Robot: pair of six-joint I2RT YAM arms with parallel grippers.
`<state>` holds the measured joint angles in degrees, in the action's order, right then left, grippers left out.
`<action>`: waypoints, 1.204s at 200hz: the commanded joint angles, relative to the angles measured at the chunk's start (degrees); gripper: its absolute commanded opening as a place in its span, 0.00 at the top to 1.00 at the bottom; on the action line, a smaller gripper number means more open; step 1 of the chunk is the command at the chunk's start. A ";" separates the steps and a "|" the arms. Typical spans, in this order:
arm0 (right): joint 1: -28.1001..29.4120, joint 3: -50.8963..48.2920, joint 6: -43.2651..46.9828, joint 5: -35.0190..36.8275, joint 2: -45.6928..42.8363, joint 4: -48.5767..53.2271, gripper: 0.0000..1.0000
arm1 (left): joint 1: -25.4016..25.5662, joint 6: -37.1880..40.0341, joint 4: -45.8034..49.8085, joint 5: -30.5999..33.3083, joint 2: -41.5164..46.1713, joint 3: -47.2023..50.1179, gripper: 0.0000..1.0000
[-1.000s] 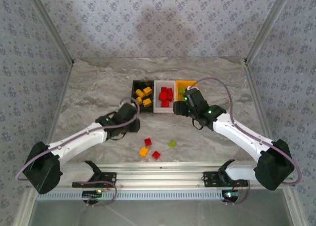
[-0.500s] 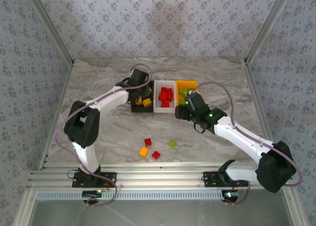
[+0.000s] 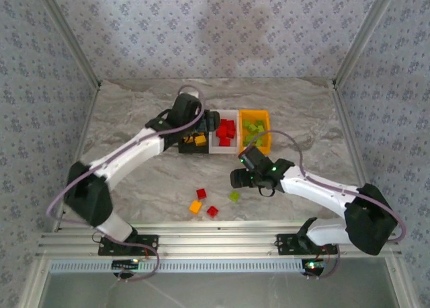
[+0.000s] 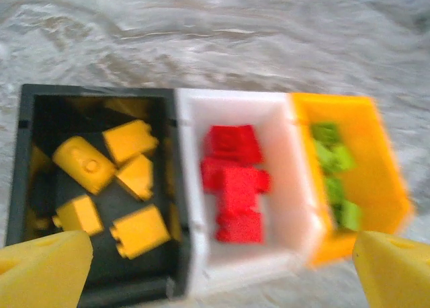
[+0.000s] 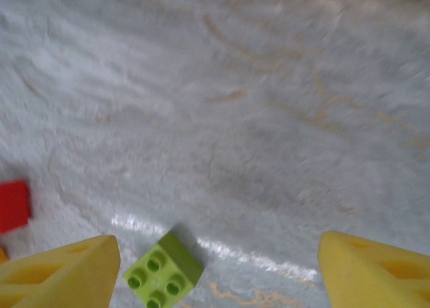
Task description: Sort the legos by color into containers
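Three joined containers stand at the table's back: a black bin with several yellow-orange legos, a white bin with red legos, and an orange bin with green legos. My left gripper hovers over the black bin, open and empty, and its yellow fingertips frame the bins' front wall. My right gripper is open above the table. A loose green lego lies just inside its left fingertip.
More loose legos lie near the front: a red one, an orange one and another red one, all left of the green lego. Metal frame posts and a rail border the marble table.
My left arm swung from the table's middle up to the black bin and its gripper opened wide. My right gripper drew back from the orange bin toward the loose green lego.
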<state>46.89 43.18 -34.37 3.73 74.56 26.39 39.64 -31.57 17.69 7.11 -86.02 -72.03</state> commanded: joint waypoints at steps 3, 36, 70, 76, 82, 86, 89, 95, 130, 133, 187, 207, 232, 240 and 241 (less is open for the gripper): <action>3.69 -0.34 -1.24 -0.59 3.32 1.61 0.20 | 5.14 -1.25 0.73 1.41 9.07 7.93 0.01; 7.43 0.60 -1.23 0.69 8.30 0.53 0.21 | 10.82 -6.32 3.93 5.67 20.93 21.14 0.01; 8.94 2.06 -0.68 2.55 13.35 0.13 0.24 | 12.65 -13.06 8.36 7.27 29.17 31.09 0.01; 9.00 2.34 -0.62 2.82 14.09 0.40 0.25 | 12.70 -14.04 8.94 7.30 30.46 32.44 0.00; 9.21 2.51 -0.38 3.11 14.75 0.39 0.26 | 12.80 -14.90 9.83 7.69 31.59 33.48 0.01; 9.18 2.59 -0.27 3.12 15.18 0.27 0.27 | 12.75 -15.54 10.38 8.00 32.37 34.06 0.01; 9.24 2.68 -0.24 3.19 15.46 0.28 0.28 | 12.80 -15.80 10.70 8.19 32.89 34.53 0.01; 9.33 2.82 -0.14 3.16 15.89 0.25 0.30 | 12.78 -16.40 11.39 8.39 34.10 35.36 0.01; 9.71 3.14 0.18 2.30 15.88 0.51 0.51 | 12.75 -18.59 13.82 9.13 38.93 38.34 0.00; 9.71 3.14 0.18 2.27 15.73 0.67 0.53 | 12.76 -18.72 13.98 9.22 39.12 38.43 0.00; 8.88 5.26 0.30 4.31 9.01 5.07 0.63 | 12.75 -18.41 13.75 9.08 40.35 39.24 0.01; 5.73 8.15 1.88 6.56 4.83 7.03 0.65 | 12.75 -17.44 13.11 9.05 40.31 39.33 0.01; -2.58 12.41 3.43 6.80 1.99 6.33 0.66 | 12.75 -16.80 12.13 8.88 40.14 39.75 0.01; -5.34 13.91 3.60 7.50 2.06 5.48 0.66 | 12.75 -16.69 11.69 8.53 39.99 39.97 0.00; -5.68 14.10 3.60 7.60 2.11 5.32 0.66 | 12.75 -16.69 11.68 8.53 39.98 39.96 0.01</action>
<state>48.56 52.16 -32.67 8.43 78.78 31.88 51.94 -49.39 30.30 15.27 -46.48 -32.97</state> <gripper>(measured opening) 0.368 0.994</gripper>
